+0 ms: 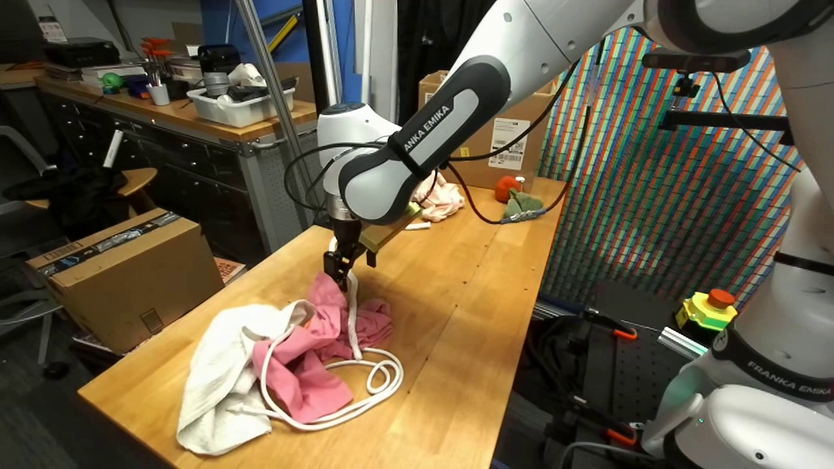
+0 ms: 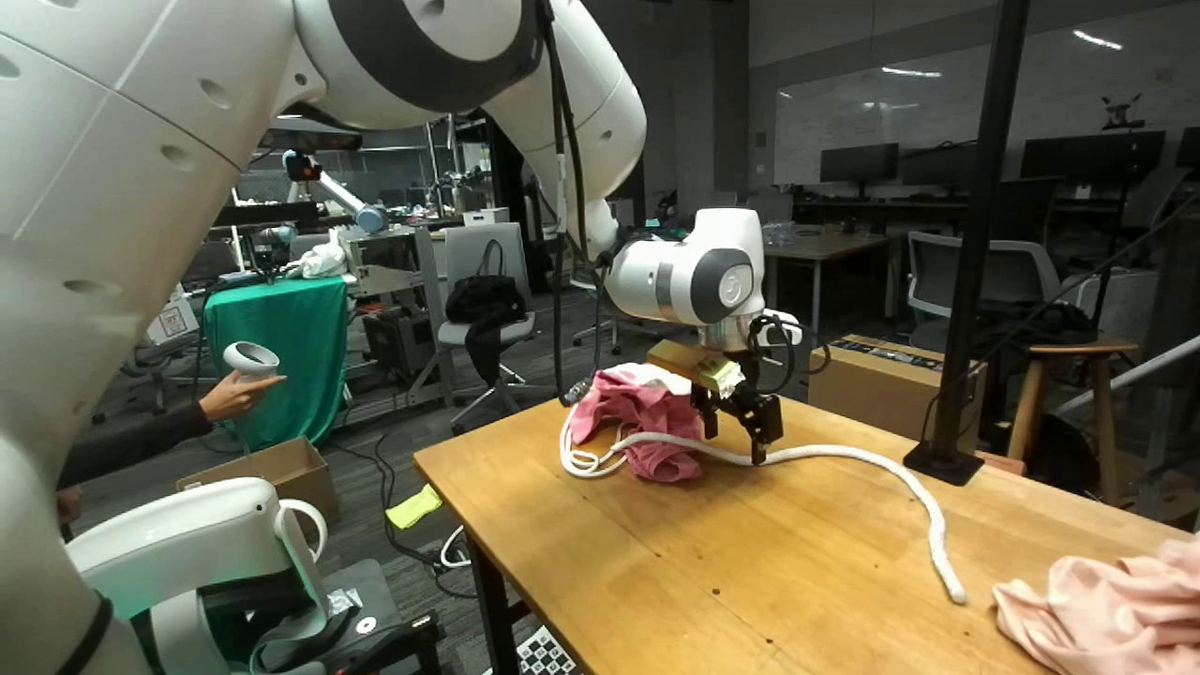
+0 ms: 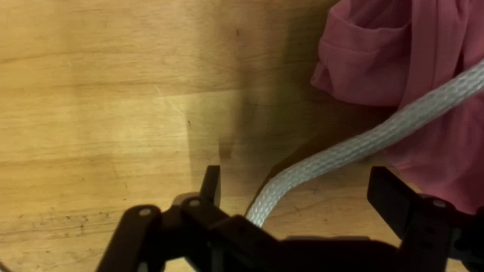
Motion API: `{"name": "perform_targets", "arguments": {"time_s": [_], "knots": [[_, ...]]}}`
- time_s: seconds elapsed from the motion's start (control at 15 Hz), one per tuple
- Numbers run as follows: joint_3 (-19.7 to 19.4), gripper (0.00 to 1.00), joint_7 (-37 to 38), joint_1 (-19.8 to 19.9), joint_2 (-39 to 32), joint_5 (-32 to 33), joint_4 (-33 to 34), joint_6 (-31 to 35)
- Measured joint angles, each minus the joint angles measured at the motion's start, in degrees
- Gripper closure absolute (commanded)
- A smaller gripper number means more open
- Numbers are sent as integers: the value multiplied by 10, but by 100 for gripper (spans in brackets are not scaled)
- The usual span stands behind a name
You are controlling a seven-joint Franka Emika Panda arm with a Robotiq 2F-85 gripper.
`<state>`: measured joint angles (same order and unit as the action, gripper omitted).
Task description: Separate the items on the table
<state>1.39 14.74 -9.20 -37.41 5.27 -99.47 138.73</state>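
Observation:
On the wooden table (image 1: 469, 326), a white cloth (image 1: 218, 365) and a pink-red cloth (image 1: 303, 384) lie bunched together, the pink partly over the white. The white rope (image 1: 352, 312) loops around and across them; its free end stretches along the tabletop in an exterior view, past the gripper (image 2: 736, 441). Pointing down beside the pink-red cloth, my gripper is open. In the wrist view the rope (image 3: 329, 164) passes through the gap of the gripper (image 3: 295, 173), not pinched; the pink-red cloth (image 3: 363, 71) lies beyond the right-hand finger. A pale pink bundle (image 2: 1116, 609) lies apart.
At the table's far end are a cardboard box (image 1: 488, 143), a red round item (image 1: 507, 188) and a green soft item (image 1: 521, 203). A black post (image 2: 970, 234) stands at the table's edge. Another cardboard box (image 1: 130, 280) sits beside the table.

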Motion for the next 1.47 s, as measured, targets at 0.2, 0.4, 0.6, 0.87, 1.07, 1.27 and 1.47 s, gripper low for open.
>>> {"name": "perform_targets", "arguments": {"time_s": [0.2,0.4,0.6,0.87,1.07,1.27,1.47], "knots": [[0,0,-3,-4,-21,0,17,0],[-1,0,-4,-5,-37,0,32,-1],[-6,7,-5,-5,-48,0,42,-3],[-11,49,-8,-3,-52,0,54,-10],[-11,67,-10,-3,-52,0,63,-18],[-11,87,-12,-1,-52,0,69,-24],[-13,93,-15,2,-52,0,69,-25]]}}
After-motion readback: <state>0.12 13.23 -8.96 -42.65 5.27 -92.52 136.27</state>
